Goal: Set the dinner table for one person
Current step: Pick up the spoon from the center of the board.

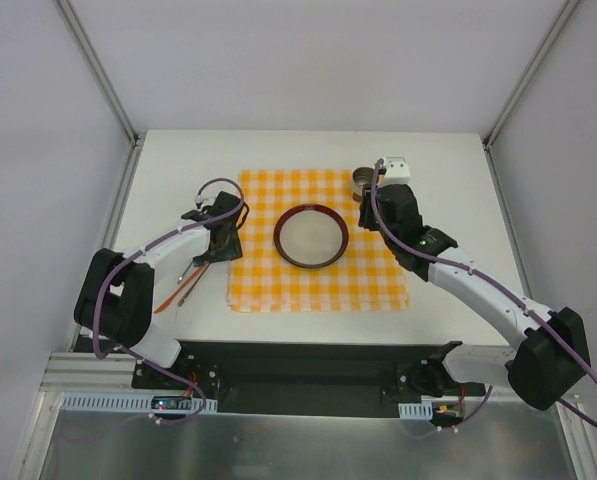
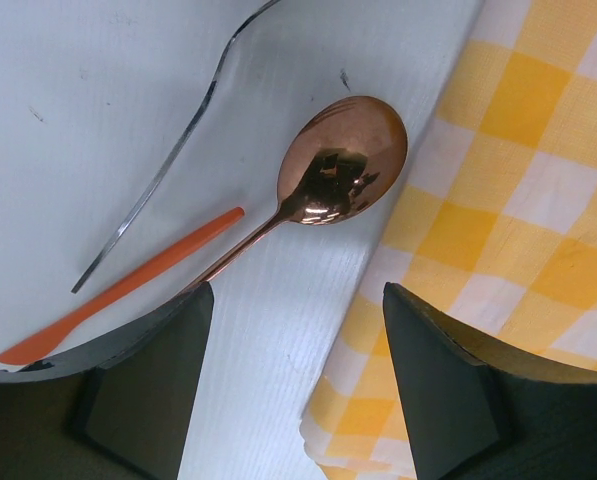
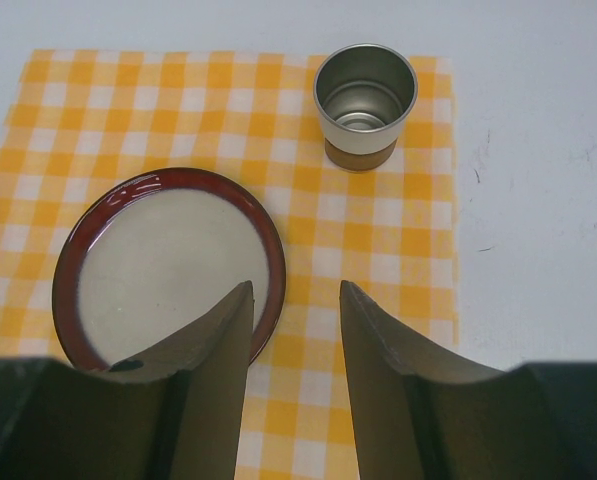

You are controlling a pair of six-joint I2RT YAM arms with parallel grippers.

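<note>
The white dinner table (image 1: 178,170) carries an orange-and-white checkered cloth (image 1: 318,285). On the cloth lie a red-rimmed plate (image 1: 311,237) (image 3: 168,265) and, behind it to the right, an upright metal cup (image 1: 364,183) (image 3: 365,100). Left of the cloth lie a copper spoon (image 2: 343,160), a silver fork (image 2: 168,165) and an orange knife (image 2: 118,290). My left gripper (image 2: 298,300) (image 1: 216,252) is open and empty, low over the cloth's left edge, just short of the spoon. My right gripper (image 3: 296,290) (image 1: 365,215) is open and empty above the cloth, between plate and cup.
The spoon's handle runs under my left finger (image 2: 148,370). The cloth's near left corner (image 2: 358,440) is folded over in layers. Bare tabletop (image 3: 538,150) lies right of the cloth. White walls and metal posts (image 1: 98,70) enclose the table.
</note>
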